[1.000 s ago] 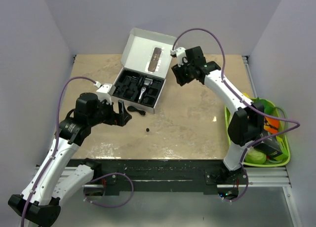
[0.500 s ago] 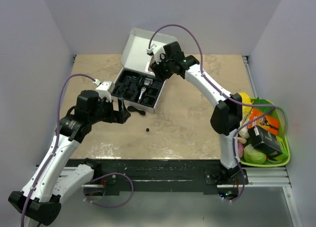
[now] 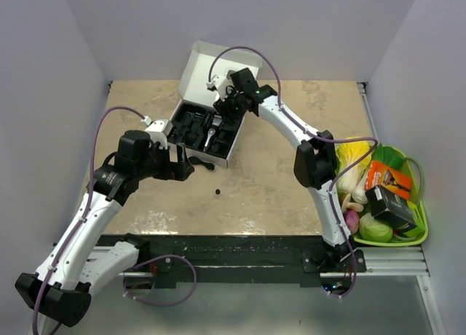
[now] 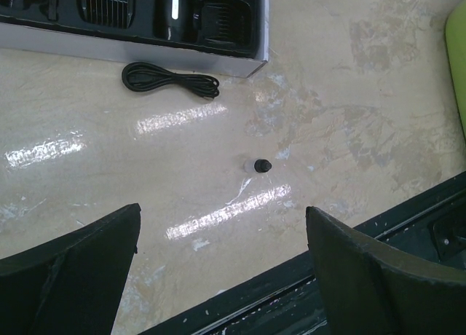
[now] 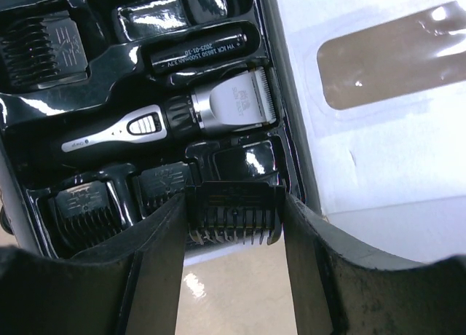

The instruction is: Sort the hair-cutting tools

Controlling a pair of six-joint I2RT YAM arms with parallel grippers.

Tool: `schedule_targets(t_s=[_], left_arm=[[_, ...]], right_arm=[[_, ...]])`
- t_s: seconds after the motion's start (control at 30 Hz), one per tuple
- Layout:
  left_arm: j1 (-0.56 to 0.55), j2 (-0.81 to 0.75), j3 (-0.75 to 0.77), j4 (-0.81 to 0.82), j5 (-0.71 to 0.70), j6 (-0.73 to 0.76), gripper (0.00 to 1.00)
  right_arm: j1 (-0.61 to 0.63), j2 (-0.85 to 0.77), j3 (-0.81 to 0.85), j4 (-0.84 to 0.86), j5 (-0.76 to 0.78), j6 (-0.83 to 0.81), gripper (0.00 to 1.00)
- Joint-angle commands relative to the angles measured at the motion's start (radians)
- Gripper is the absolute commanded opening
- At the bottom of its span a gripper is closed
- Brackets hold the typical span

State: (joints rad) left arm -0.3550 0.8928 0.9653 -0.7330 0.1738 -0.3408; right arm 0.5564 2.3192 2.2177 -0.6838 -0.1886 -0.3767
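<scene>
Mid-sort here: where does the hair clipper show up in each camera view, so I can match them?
Top external: hair clipper lies in the open box's black tray, upper centre-left.
Left wrist: at the top edge, left of centre, partly cut off.
Right wrist: centre, above the comb guard gripped in the right claw.
Shared landmark: the black tray.

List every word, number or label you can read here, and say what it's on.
"2023-01-10": upside down on the black cylinder in the tray.
"3.7V", apparently: in a second line there; the rest is too small to be sure.
Print on the clipper blade and handle: too small.
Held comb guard: no readable marking.
Print on the black box in the basket: blurred.
</scene>
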Motion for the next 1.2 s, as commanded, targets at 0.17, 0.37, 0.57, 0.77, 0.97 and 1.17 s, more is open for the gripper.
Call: schedule_targets(t_s=[0.17,0.37,0.57,0.77,0.97,1.17], left_arm=[[-0.002,0.014,0.033,0.021,-0.007,-0.001,1.00],[-0.004,0.029,0.032,0.018,-0.014,0.003,1.00],[-0.004,0.044,0.026,0.018,-0.020,0.010,1.00],[-0.004,0.058,0.021,0.027,-0.019,0.011,1.00],[-0.004,0.074,0.019,0.037,-0.016,0.008,1.00],[-0.004,0.080,0.016,0.043,-0.010,0.006,1.00]], right_arm=[[0.005,0.057,0.068,0.038,-0.061,-0.097,0.46],[0.004,0.092,0.073,0.040,-0.064,-0.165,0.47],[0.002,0.121,0.079,0.032,-0.064,-0.200,0.47],[-0.016,0.128,0.071,0.032,-0.054,-0.212,0.48],[-0.030,0.131,0.077,0.035,-0.058,-0.220,0.50],[-0.038,0.138,0.085,0.027,-0.081,-0.223,0.53]])
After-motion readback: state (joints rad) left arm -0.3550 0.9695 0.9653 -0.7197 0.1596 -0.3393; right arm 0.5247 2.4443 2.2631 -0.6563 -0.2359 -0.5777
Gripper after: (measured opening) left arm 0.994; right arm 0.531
